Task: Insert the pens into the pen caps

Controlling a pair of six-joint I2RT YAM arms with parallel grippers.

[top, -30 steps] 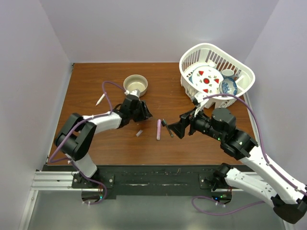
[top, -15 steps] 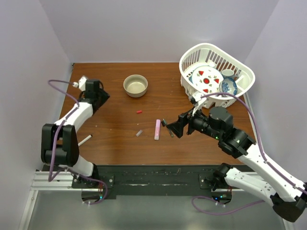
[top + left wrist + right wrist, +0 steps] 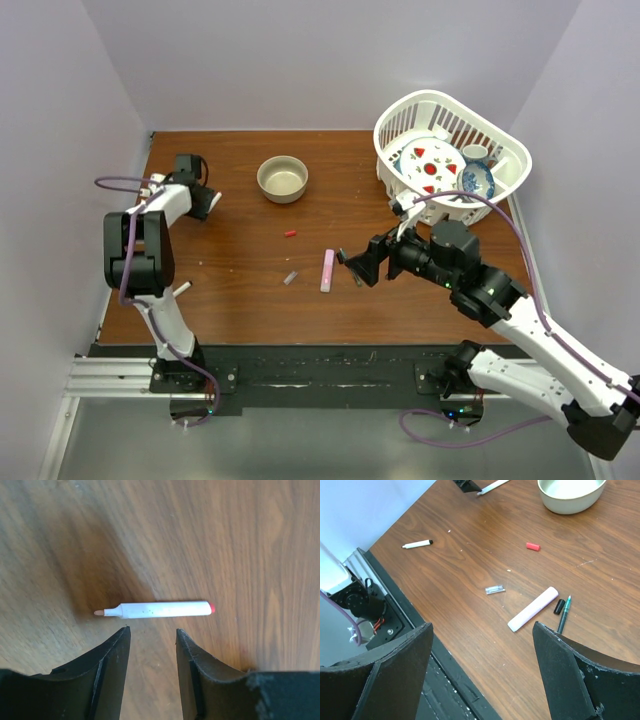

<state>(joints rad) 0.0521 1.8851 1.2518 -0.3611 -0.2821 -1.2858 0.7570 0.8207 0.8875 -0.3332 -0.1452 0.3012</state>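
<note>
A white-bodied pen with a bare tip and a red end lies crosswise on the wood, just beyond my open left gripper, whose fingers hold nothing. That gripper is at the table's far left. A second white pen lies near the front left edge. In mid-table are a red cap, a grey cap, the pink marker and a dark pen beside a black cap. My right gripper hovers wide open above and beside them.
A tan bowl stands at the back centre. A white basket with dishes sits at the back right. The table's black front rail runs well in front of my right gripper.
My left arm has swung from beside the bowl to the far left, over the white pen. The red cap it covered now shows. My right arm has barely shifted.
</note>
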